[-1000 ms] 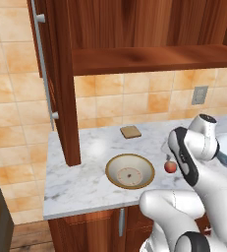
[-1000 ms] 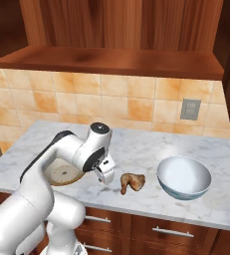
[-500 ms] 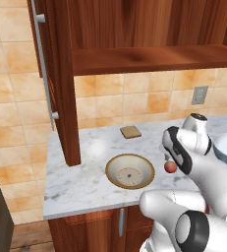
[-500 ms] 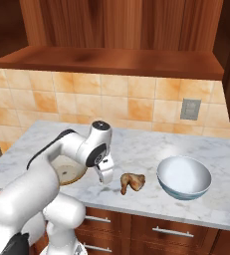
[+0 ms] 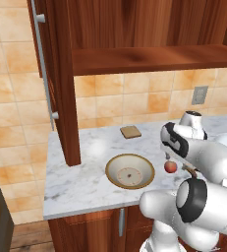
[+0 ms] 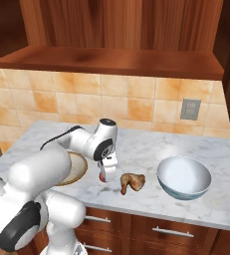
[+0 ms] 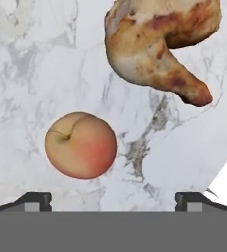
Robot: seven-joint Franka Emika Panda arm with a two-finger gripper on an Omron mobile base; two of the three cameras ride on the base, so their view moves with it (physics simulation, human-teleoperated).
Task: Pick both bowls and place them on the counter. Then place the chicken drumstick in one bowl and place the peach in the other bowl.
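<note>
Hand view — peach (image 7: 81, 145), drumstick (image 7: 159, 42) on marble counter (image 7: 31, 59)

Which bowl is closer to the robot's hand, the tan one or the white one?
The wide, shallow tan bowl with the brown rim. It sits right beside the open gripper, while the deeper white bowl stands farther off, past the chicken drumstick.

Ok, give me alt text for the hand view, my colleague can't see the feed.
Looking straight down at the white marble counter: a peach lies just above the open gripper, nearer one finger tip than the other. A golden-brown chicken drumstick lies beyond it near the top edge, apart from the peach.
</note>
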